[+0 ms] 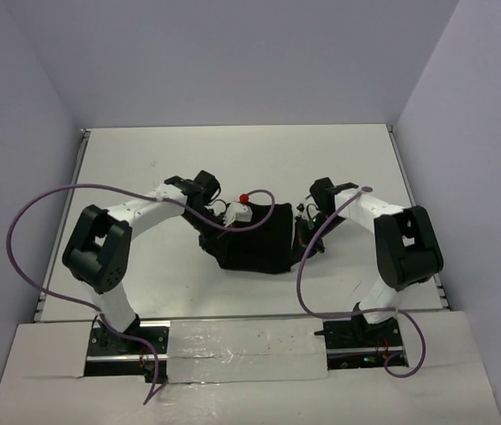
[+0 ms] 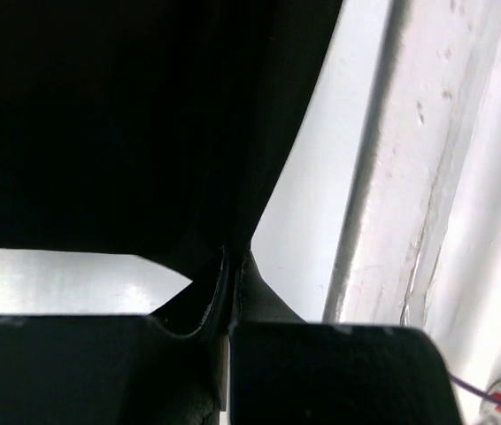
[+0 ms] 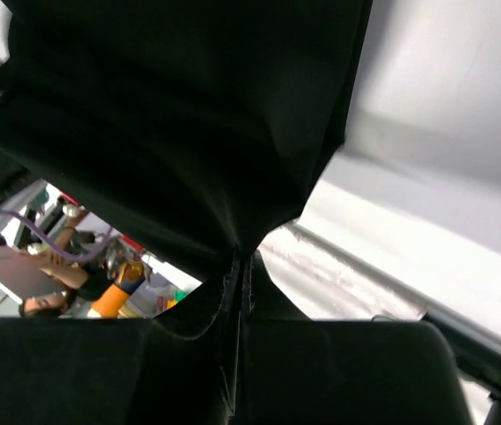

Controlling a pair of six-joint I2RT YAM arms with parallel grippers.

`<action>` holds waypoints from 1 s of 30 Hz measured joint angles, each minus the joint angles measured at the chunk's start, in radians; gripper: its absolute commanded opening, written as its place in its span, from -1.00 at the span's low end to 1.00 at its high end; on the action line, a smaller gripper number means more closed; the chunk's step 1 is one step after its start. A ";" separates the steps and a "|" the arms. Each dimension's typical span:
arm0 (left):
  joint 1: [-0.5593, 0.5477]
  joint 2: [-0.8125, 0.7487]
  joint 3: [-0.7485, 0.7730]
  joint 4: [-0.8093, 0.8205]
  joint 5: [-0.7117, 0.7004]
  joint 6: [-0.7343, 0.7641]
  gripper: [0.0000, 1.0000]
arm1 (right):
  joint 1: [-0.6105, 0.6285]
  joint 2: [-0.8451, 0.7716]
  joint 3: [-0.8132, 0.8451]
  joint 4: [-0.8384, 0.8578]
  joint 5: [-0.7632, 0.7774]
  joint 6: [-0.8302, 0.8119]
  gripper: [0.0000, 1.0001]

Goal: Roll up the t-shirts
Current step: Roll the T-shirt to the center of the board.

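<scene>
One white table (image 1: 233, 150) carries the work. One black t-shirt (image 1: 255, 239), bunched, spans between both arms over the table's near middle. The left gripper (image 2: 235, 266) has its jaws pinched tight on a fold of the fabric. The right gripper (image 3: 240, 266) is likewise clamped on the opposite edge.

Top external: fixed high above the near edge, facing down and forward over the whole white worktop (image 1: 233, 159), at a distance. Left wrist: mounted just behind the left hand (image 2: 233, 258), looking out along it, very close to the black t-shirt (image 2: 127, 115). Right wrist: likewise behind the right hand (image 3: 240, 261). Shared by all three views: the t-shirt.
</scene>
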 measured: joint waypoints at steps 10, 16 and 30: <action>0.071 0.199 0.097 0.039 0.032 -0.100 -1.00 | -0.051 0.193 0.089 0.034 -0.009 -0.020 -0.75; 0.073 0.255 0.097 0.056 0.021 -0.150 -0.99 | -0.072 0.211 0.127 0.063 0.037 -0.012 -0.07; 0.078 0.257 0.097 0.067 0.001 -0.176 -0.99 | 0.136 -0.356 0.010 0.354 0.278 0.128 -1.00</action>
